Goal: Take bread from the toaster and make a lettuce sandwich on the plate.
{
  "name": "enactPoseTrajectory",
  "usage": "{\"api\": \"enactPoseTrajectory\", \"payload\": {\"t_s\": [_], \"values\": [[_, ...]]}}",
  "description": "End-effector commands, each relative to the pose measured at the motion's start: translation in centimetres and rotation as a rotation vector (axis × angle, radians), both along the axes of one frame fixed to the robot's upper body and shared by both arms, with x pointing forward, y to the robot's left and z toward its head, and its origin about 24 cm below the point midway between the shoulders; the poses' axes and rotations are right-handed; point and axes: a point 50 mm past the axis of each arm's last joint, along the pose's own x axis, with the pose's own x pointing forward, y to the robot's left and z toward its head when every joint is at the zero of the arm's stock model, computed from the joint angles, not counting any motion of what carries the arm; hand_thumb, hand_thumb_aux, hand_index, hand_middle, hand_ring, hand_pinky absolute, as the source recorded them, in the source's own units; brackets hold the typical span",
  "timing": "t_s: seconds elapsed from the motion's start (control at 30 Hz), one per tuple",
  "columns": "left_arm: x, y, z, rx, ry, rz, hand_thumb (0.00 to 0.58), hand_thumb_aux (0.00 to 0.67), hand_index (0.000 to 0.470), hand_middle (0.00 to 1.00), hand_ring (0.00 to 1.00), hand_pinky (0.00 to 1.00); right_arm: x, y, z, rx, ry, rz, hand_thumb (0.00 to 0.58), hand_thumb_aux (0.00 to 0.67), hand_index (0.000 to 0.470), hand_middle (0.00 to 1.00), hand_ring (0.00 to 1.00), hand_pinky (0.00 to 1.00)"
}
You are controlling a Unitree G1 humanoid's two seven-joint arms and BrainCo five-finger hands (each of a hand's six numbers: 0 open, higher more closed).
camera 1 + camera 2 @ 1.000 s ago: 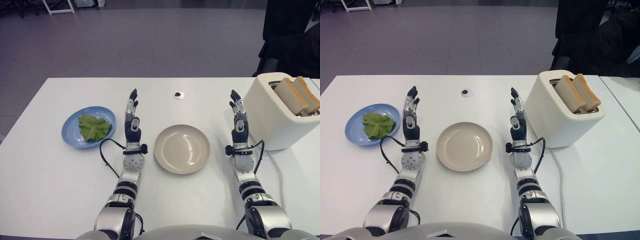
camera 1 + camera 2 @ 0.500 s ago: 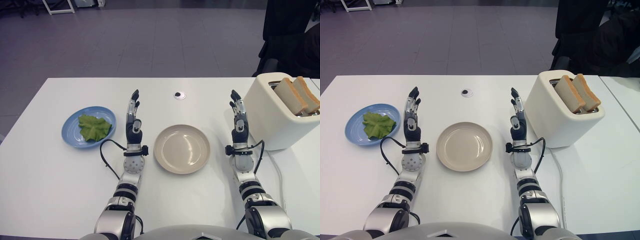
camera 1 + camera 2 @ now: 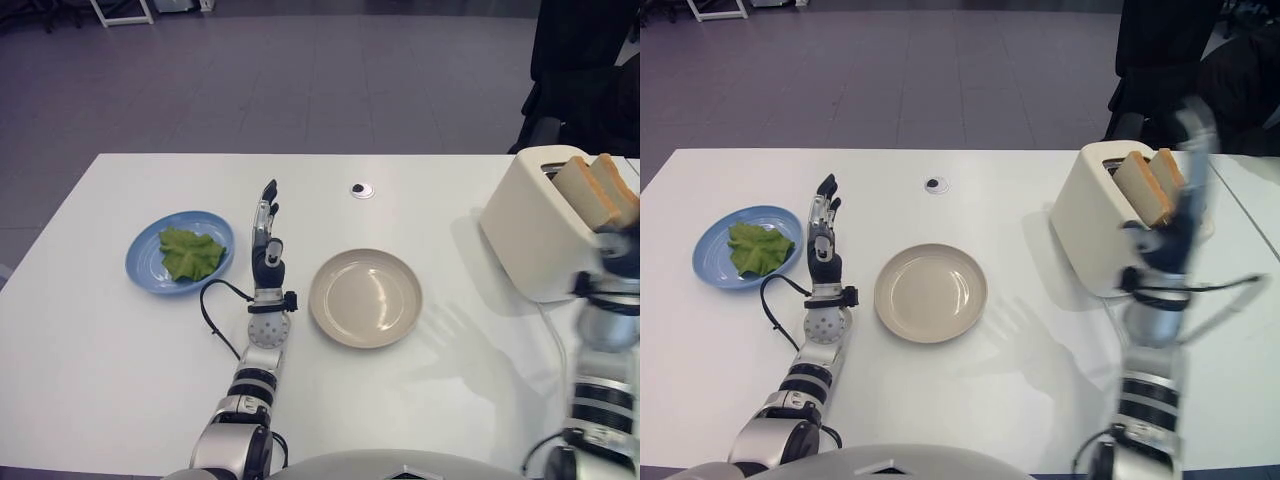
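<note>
Grey floor stretches behind a white table set with the makings of a sandwich. At its centre sits a beige plate with nothing on it. To the robot's left, near the table's edge, a blue plate carries a single lettuce leaf.

The left hand lies on the table between the two plates, close to each but touching neither. Its fingers are stretched straight toward the far edge and hold nothing. A black cable loops on the table from its wrist toward the blue plate.

At the right side stands a cream toaster, well apart from the beige plate, with two bread slices standing up out of its slots. The right hand is raised upright directly in front of the toaster's right side, covering part of its body and the edge of the farther slice. Its fingers point upward, spread and gripping nothing.

A small black round fitting is set in the tabletop beyond the beige plate.
</note>
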Motion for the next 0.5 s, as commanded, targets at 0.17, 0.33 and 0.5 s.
{"api": "enactPoseTrajectory", "payload": {"t_s": [0.17,0.33,0.5], "values": [[-0.4,-0.1,-1.2,0.000,0.056,0.022,0.000,0.000,0.000,0.00,0.00,0.00,2.1,-8.2,-3.7,-0.043,0.491,-0.416,0.000,0.000,0.000,0.00,0.00,0.00],[-0.5,0.4,-1.2,0.003,0.058,0.041,0.000,0.000,0.000,0.00,0.00,0.00,4.0,-8.0,-5.9,-0.069,0.644,-0.393,0.000,0.000,0.000,0.00,0.00,0.00],[-0.6,0.6,-1.2,0.002,0.053,0.052,0.000,0.000,0.000,0.00,0.00,0.00,5.2,-8.2,-6.3,-0.068,0.715,-0.381,0.000,0.000,0.000,0.00,0.00,0.00]]}}
